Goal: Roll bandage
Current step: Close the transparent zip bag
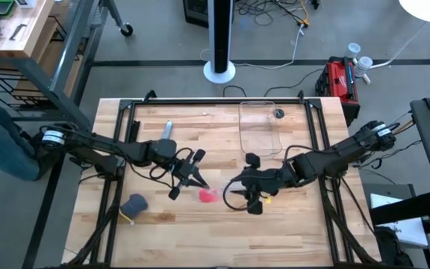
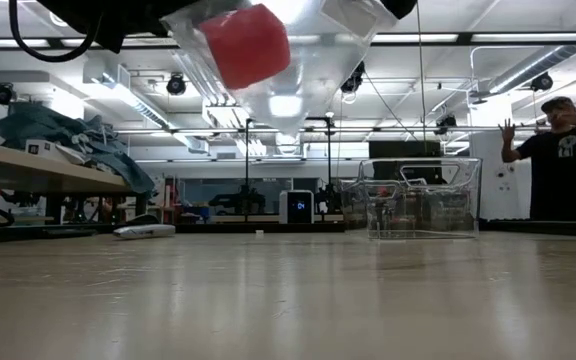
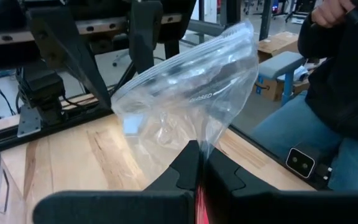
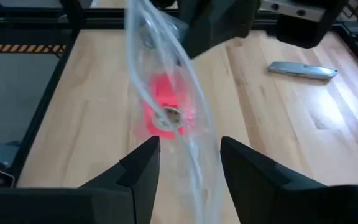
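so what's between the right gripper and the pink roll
Only the clear plastic bag: in the right wrist view the bandage sits inside it, ahead of the open right gripper.

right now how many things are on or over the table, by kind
pink bandage roll: 1
clear plastic bag: 1
clear bin: 1
utility knife: 1
grey-blue lump: 1
total: 5

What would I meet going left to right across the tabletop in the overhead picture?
Grey-blue lump → silver utility knife → left claw, shut on the plastic bag → pink bandage roll → right claw, open → clear plastic container.
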Controlling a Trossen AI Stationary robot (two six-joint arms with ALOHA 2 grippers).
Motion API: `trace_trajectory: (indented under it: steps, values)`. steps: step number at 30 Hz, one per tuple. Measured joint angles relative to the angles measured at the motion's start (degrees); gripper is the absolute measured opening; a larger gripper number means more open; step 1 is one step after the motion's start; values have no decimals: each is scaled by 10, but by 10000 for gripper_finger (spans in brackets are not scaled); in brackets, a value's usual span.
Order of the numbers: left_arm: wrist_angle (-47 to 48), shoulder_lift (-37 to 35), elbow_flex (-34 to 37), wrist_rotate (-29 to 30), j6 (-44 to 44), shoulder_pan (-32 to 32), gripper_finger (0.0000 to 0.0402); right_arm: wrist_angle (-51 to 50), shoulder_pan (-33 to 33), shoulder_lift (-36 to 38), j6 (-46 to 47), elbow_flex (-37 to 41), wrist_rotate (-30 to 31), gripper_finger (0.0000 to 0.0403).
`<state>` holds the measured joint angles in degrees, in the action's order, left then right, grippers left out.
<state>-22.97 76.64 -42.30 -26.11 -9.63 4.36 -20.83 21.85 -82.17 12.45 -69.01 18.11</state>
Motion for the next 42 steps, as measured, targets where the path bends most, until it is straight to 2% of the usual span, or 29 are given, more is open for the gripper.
trace_trajectory:
  steps: [4,8,18,21,25,26,35,38,42]
  values:
    - [0,0,0,0,2,0,0,1,0,7,-13,-2,16,161]
    - [-1,0,0,0,1,0,0,5,0,5,-26,-8,-4,159]
    - [-6,0,0,0,4,0,0,6,-5,-23,-42,-9,-1,166]
    - [-6,0,0,0,5,0,0,12,-5,-23,-44,-9,-1,137]
    - [-6,0,0,0,8,0,0,21,-5,-23,-69,-8,-1,30]
    - [-5,0,0,0,14,0,0,23,-4,-23,-77,-8,-1,16]
    - [44,-7,0,0,118,-1,3,33,-4,-23,-57,13,14,2]
    - [43,-9,0,0,141,-1,23,56,-4,-23,-45,32,14,1]
    - [41,-16,0,11,177,-1,71,92,-4,-16,-43,60,14,1]
